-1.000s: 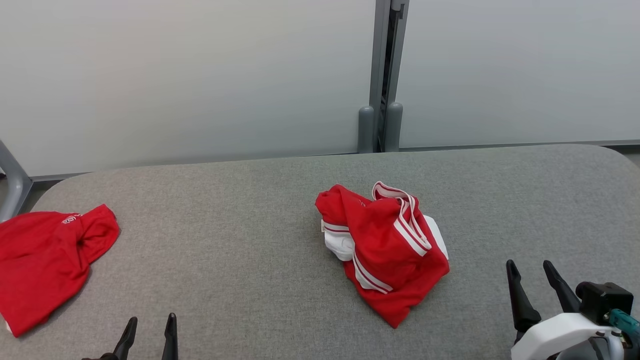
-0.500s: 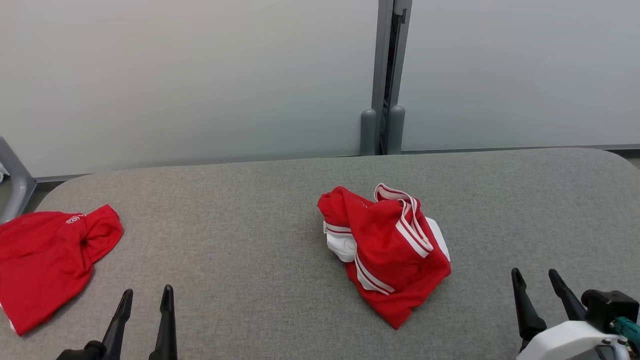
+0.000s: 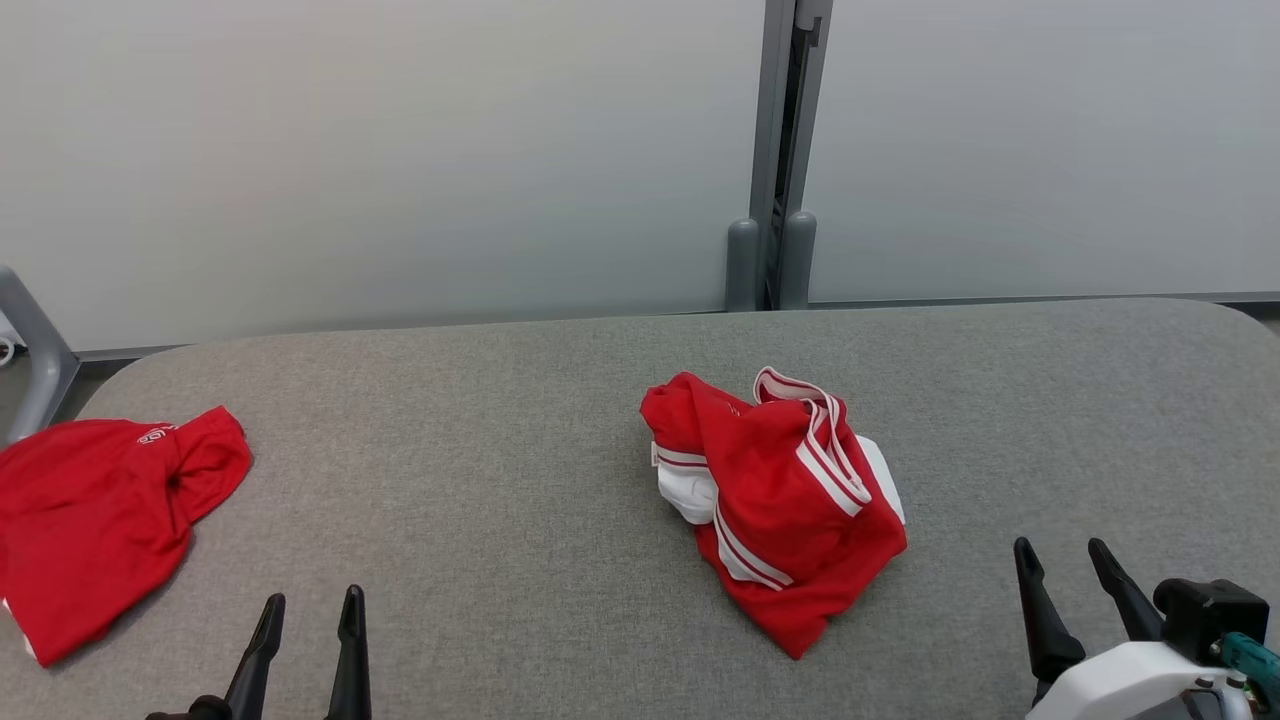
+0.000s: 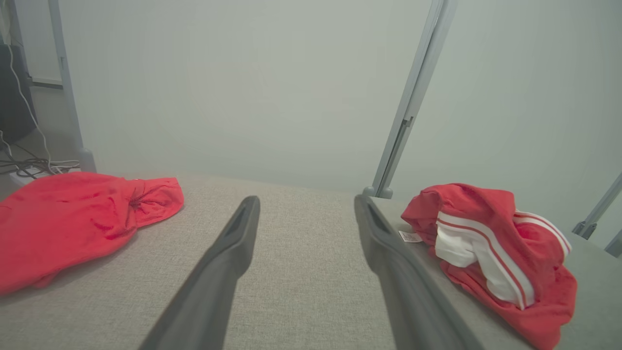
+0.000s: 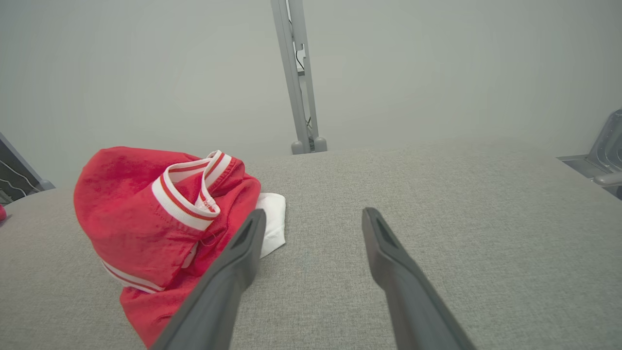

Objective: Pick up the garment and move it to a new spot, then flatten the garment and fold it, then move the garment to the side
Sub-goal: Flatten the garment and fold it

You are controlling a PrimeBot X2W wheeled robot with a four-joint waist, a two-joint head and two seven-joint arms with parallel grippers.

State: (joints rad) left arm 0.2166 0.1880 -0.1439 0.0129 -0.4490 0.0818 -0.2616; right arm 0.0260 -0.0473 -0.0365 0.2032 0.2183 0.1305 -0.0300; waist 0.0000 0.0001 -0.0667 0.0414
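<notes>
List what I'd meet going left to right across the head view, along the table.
Plain red garment at the left edge → left gripper, jaws open → crumpled red-and-white striped garment → right gripper, jaws open.
</notes>
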